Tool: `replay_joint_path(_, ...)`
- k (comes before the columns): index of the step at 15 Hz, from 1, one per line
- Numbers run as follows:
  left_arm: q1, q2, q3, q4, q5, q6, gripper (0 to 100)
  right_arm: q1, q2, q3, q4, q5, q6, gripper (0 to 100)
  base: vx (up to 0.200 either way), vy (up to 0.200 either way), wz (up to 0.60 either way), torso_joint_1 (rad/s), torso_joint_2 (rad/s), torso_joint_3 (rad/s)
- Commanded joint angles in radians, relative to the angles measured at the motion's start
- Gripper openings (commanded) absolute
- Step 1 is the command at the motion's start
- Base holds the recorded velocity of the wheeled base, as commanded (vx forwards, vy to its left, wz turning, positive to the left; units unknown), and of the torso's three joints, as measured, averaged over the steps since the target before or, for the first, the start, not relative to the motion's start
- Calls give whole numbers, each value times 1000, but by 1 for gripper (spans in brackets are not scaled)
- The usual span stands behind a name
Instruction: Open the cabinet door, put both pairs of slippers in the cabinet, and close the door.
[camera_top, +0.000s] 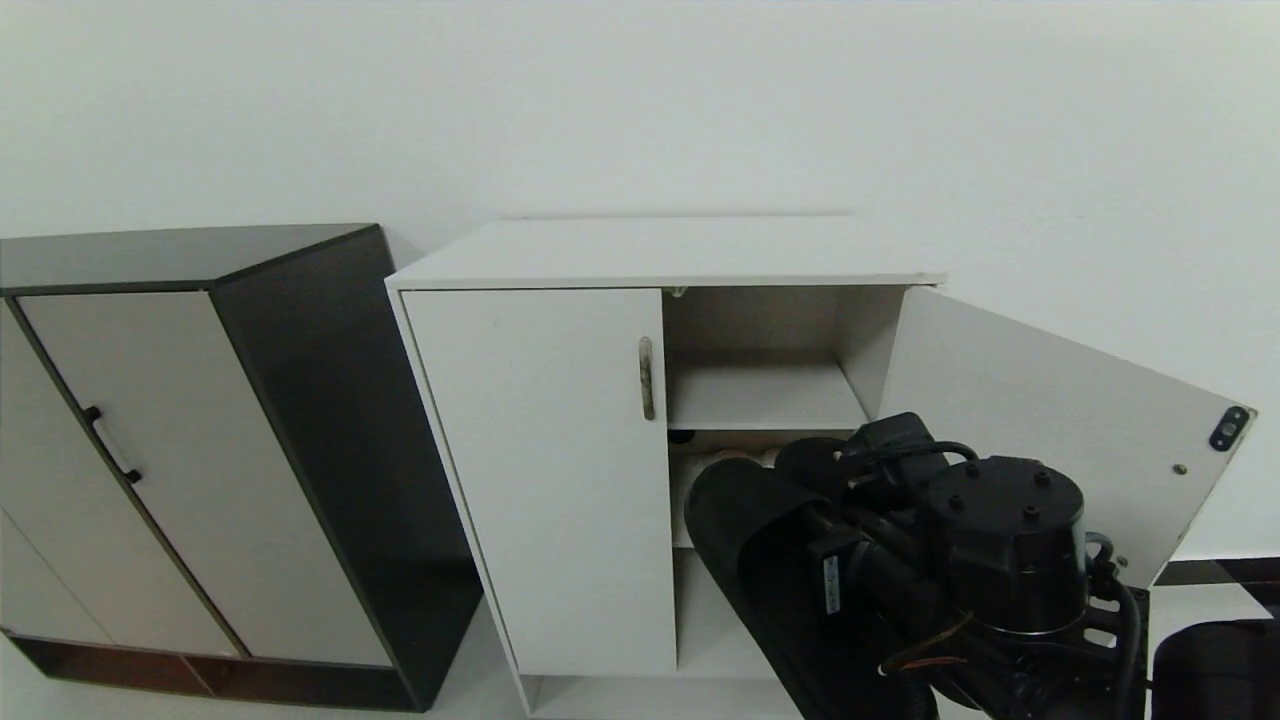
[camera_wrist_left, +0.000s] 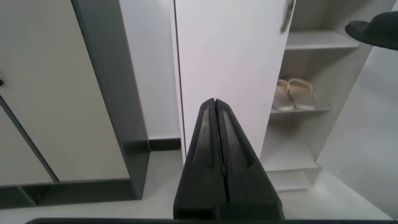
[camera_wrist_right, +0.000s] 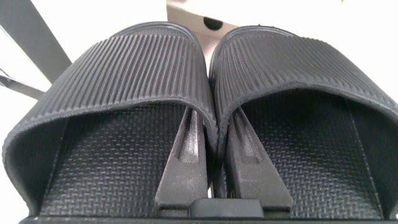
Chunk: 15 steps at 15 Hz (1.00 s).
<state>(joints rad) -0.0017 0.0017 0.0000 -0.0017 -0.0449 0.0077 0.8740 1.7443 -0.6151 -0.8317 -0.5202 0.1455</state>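
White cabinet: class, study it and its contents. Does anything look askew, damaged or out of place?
Nothing stands out. The beige slippers sit side by side on a shelf of the white cabinet, its right door open. The right gripper holds the black slippers, jaws pinching the pair together.

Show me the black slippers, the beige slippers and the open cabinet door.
black slippers (camera_wrist_right: 137, 74): right wrist view, ribbed straps of both slippers.
beige slippers (camera_wrist_left: 303, 93): left wrist view, tops of both slippers.
open cabinet door (camera_top: 1040, 410): head view, its inner face.
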Motion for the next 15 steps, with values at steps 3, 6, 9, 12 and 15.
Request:
replay_joint_path(3,0,0,0,0,0,0,0,0,18,5,-6,-1,2,0,0,0,0,-110,460,357)
replay_joint_path(6,0,0,0,0,0,0,0,0,37,6,-17,-1,2,0,0,0,0,-69,447,369)
replay_joint_path(9,0,0,0,0,0,2,0,0,43,17,-30,-1,0,0,0,0,0,-1,89,66)
replay_joint_path(12,0,0,0,0,0,2,0,0,43,17,-30,-3,-7,0,0,0,0,0,0,0)
replay_joint_path(15,0,0,0,0,0,2,0,2,43,25,-44,-1,-26,0,0,0,0,-11,83,83)
